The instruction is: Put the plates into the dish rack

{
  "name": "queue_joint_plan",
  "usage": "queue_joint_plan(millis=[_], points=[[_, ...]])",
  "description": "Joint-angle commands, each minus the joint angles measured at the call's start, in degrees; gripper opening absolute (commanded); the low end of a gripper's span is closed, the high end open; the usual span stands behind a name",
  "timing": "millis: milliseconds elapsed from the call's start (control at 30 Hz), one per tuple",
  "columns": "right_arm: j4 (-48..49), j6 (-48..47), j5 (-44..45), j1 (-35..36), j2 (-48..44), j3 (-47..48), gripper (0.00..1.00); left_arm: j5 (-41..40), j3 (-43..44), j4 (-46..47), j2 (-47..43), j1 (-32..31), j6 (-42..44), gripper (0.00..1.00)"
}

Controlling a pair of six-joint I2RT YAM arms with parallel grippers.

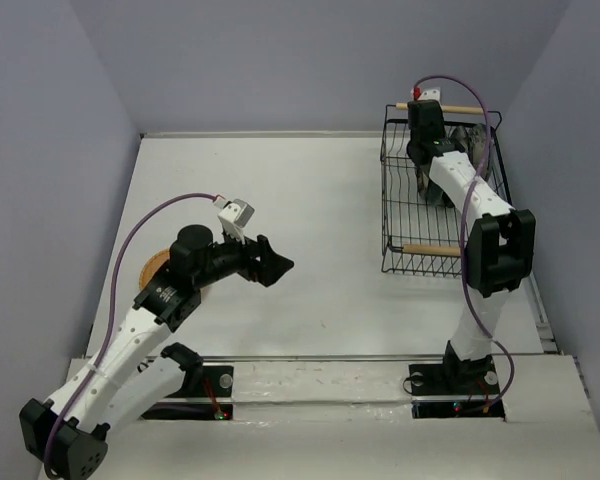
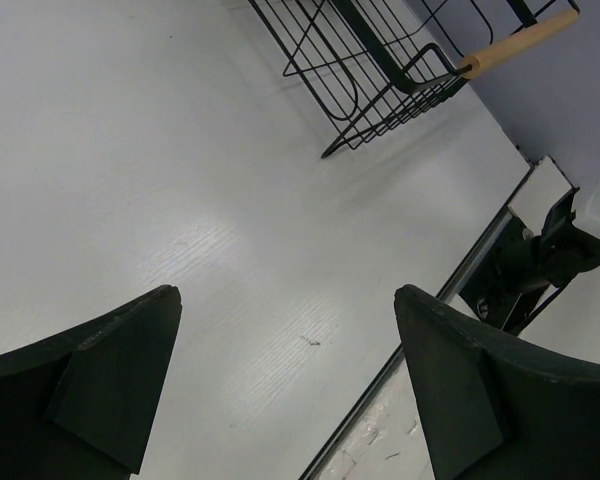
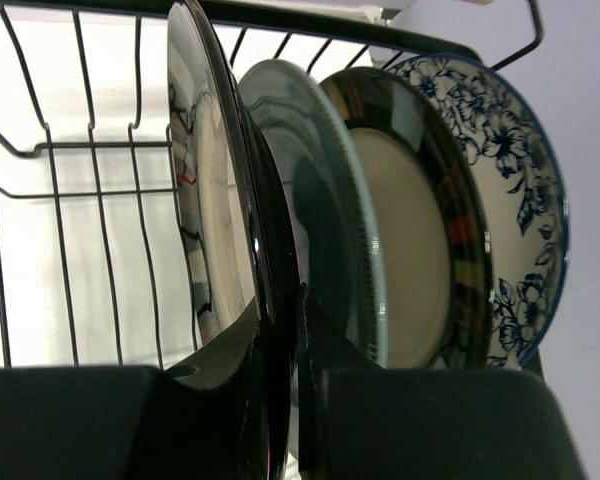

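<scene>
The black wire dish rack [image 1: 400, 200] stands at the far right; it also shows in the left wrist view [image 2: 370, 70]. My right gripper [image 1: 426, 135] reaches into it from above. In the right wrist view it [image 3: 280, 315] is shut on the rim of a dark-rimmed plate [image 3: 215, 200] that stands upright in the rack. Behind that plate stand the teal plate [image 3: 315, 190], the second dark-rimmed plate [image 3: 415, 240] and the floral plate [image 3: 515, 190]. The orange-tan plate [image 1: 154, 264] lies on the table at the left, mostly hidden under my left arm. My left gripper [image 1: 277, 265] [image 2: 285, 300] is open and empty above the table.
Light wooden handles run along the rack's far end [image 1: 450, 107] and near end [image 1: 430, 250]. Grey walls close in the table on the left, back and right. A metal strip [image 1: 310, 358] runs along the table's near edge by the arm bases.
</scene>
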Motion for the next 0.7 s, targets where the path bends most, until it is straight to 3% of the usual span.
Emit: queue_joint_plan(millis=[0, 667], points=[[8.29, 2.73, -0.38, 0.03, -2.18, 5.11, 0.07, -0.83, 3.03, 0.67, 0.81, -0.37, 1.08, 0.99], [7.50, 3.36, -0.30, 0.03, -5.96, 6.87, 0.07, -1.27, 3.20, 0.40, 2.30, 1.12, 0.99, 0.99]])
